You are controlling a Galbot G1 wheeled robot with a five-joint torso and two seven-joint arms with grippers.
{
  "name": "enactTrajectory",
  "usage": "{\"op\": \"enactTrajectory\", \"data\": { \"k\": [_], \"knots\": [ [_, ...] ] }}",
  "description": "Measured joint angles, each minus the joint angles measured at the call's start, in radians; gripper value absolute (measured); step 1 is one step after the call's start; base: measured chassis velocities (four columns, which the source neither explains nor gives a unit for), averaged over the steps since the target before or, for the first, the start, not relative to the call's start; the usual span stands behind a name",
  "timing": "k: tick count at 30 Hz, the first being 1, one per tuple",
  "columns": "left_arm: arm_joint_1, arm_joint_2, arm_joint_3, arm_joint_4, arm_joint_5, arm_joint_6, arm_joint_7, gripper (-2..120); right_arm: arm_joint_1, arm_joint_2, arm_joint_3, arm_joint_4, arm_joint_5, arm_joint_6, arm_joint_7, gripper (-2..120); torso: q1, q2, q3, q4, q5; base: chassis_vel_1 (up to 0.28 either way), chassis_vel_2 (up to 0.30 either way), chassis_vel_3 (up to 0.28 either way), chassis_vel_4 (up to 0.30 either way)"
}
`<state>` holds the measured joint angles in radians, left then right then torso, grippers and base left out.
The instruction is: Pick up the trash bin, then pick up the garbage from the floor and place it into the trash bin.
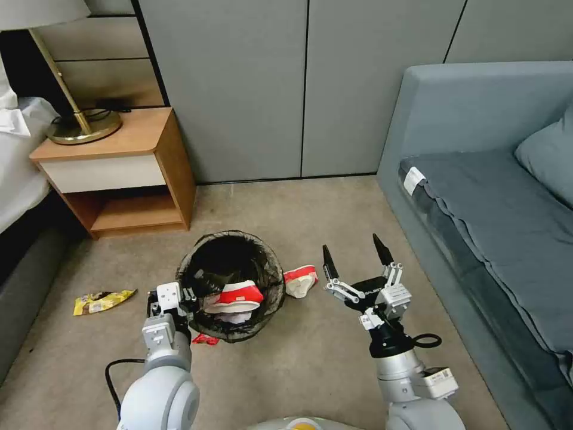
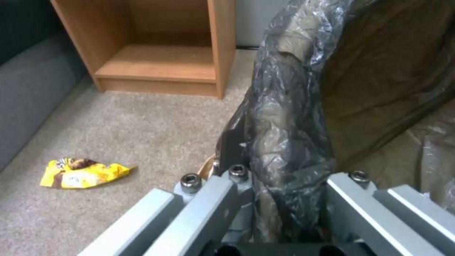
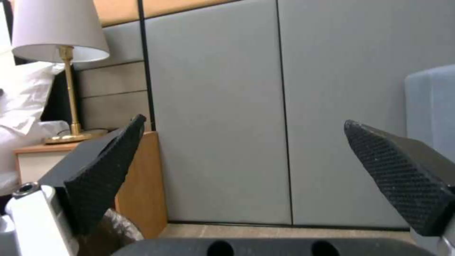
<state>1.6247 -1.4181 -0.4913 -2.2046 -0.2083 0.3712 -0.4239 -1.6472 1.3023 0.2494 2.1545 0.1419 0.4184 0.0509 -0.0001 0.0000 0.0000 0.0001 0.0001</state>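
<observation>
The trash bin (image 1: 230, 283), lined with a dark bag, is held up off the carpet just ahead of me. My left gripper (image 1: 179, 294) is shut on its near-left rim. In the left wrist view the bag-covered rim (image 2: 289, 117) sits pinched in that gripper (image 2: 279, 174). A crushed red-and-white cup (image 1: 240, 294) and white tissue lie inside the bin. Another crushed cup (image 1: 300, 279) lies on the floor right of the bin. My right gripper (image 1: 353, 254) hovers open just right of that cup, holding nothing, its fingers (image 3: 102, 170) spread wide. A yellow wrapper (image 1: 101, 300) (image 2: 83, 173) lies to the left. A tiny red scrap (image 1: 205, 339) sits by the bin's near side.
A wooden nightstand (image 1: 119, 173) (image 2: 161, 46) with a brass lamp (image 1: 83, 122) (image 3: 59, 35) stands at the back left beside a bed (image 1: 18, 173). A grey sofa (image 1: 489, 197) lines the right. Grey wall panels (image 1: 304, 83) close the back. Open carpet (image 1: 310, 364) lies between.
</observation>
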Motion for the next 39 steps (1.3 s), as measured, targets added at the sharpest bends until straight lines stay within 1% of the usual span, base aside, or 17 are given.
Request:
{"op": "enactTrajectory", "data": {
  "k": [9,13,16,18,20,21,23,25,26,28,29,32,33,35,36,38,39],
  "knots": [
    [0.001,-0.007,0.006,-0.008,0.001,0.002,-0.001,0,0.005,-0.001,-0.014,-0.002,0.037,-0.02,0.001,100,0.0,0.0,0.0,-0.0001,-0.0001,0.0,0.0,0.0,0.0],
    [-0.001,-0.005,0.007,-0.008,0.001,0.002,-0.002,0,0.027,-0.017,-0.01,-0.02,0.037,-0.027,-0.03,100,0.0,0.0,0.0,-0.0002,-0.0002,0.0,0.0,0.0,0.0],
    [-0.001,-0.004,0.006,-0.011,0.001,0.003,-0.002,0,0.086,-0.058,0.004,-0.103,0.033,-0.039,-0.1,100,0.0,0.0,0.0,-0.0002,0.0,0.0,0.0,0.0,0.0],
    [-0.001,-0.004,0.006,-0.012,0.001,0.003,-0.002,0,0.096,-0.065,0.006,-0.12,0.031,-0.039,-0.116,100,0.0,0.0,0.0,-0.0001,0.0,0.0,0.0,0.0,0.0],
    [0.004,-0.003,0.006,-0.02,0.001,0.003,-0.003,0,0.165,-0.104,0.016,-0.238,0.015,-0.039,-0.233,100,0.0,0.0,0.0,-0.0001,0.0001,0.0,0.0,0.0,0.0],
    [0.004,-0.003,0.006,-0.02,0.001,0.003,-0.003,0,0.165,-0.104,0.016,-0.238,0.015,-0.039,-0.233,100,0.0,0.0,0.0,-0.0001,0.0001,0.0,0.0,0.0,0.0],
    [0.007,-0.002,0.006,-0.025,0.001,0.003,-0.003,0,0.233,-0.125,0.009,-0.338,-0.012,-0.03,-0.315,100,0.0,0.0,0.0,0.0,0.0,0.0,0.0,0.0,0.0],
    [0.008,-0.002,0.006,-0.025,0.002,0.003,-0.003,0,0.248,-0.128,0.004,-0.36,-0.019,-0.026,-0.328,100,0.0,0.0,0.0,0.0,0.0,0.0,0.0,0.0,0.0],
    [0.01,-0.002,0.006,-0.026,0.003,0.003,-0.003,0,0.298,-0.139,-0.014,-0.441,-0.044,-0.014,-0.374,100,0.0,0.0,0.0,-0.0001,0.0,0.0,0.0,0.0,0.0],
    [0.011,-0.004,0.007,-0.027,0.006,0.003,-0.003,0,0.365,-0.143,-0.038,-0.542,-0.079,0.003,-0.434,100,0.0,0.0,0.0,-0.0002,0.0001,0.0,0.0,0.0,0.0],
    [0.011,-0.004,0.007,-0.027,0.006,0.003,-0.003,0,0.365,-0.143,-0.038,-0.542,-0.079,0.003,-0.434,100,0.0,0.0,0.0,-0.0002,0.0001,0.0,0.0,0.0,0.0],
    [0.014,-0.008,0.009,-0.027,0.014,0.004,-0.003,0,0.503,-0.119,-0.072,-0.719,-0.151,0.049,-0.529,100,0.0,0.0,0.0,0.0001,0.0003,0.0,0.0,0.0,0.0],
    [0.014,-0.008,0.009,-0.027,0.014,0.004,-0.003,0,0.503,-0.119,-0.072,-0.719,-0.151,0.049,-0.529,100,0.0,0.0,0.0,0.0001,0.0003,0.0,0.0,0.0,0.0],
    [0.016,-0.01,0.009,-0.027,0.018,0.004,-0.003,0,0.567,-0.101,-0.083,-0.803,-0.182,0.065,-0.579,100,0.0,0.0,0.0,0.0002,-0.0003,0.0,0.0,0.0,0.0],
    [0.016,-0.013,0.01,-0.023,0.02,0.004,-0.003,0,0.609,-0.086,-0.09,-0.869,-0.203,0.072,-0.629,100,0.0,0.0,0.0,0.0002,0.0,0.0,0.0,0.0,0.0],
    [0.016,-0.014,0.01,-0.021,0.021,0.004,-0.003,0,0.622,-0.081,-0.092,-0.891,-0.212,0.076,-0.643,100,0.0,0.0,0.0,0.0001,0.0,0.0,0.0,0.0,0.0],
    [0.014,-0.018,0.011,-0.013,0.023,0.004,-0.003,0,0.667,-0.062,-0.095,-0.976,-0.253,0.102,-0.671,100,0.0,0.0,0.0,-0.0001,-0.0005,0.0,0.0,0.0,0.0]
  ]
}}
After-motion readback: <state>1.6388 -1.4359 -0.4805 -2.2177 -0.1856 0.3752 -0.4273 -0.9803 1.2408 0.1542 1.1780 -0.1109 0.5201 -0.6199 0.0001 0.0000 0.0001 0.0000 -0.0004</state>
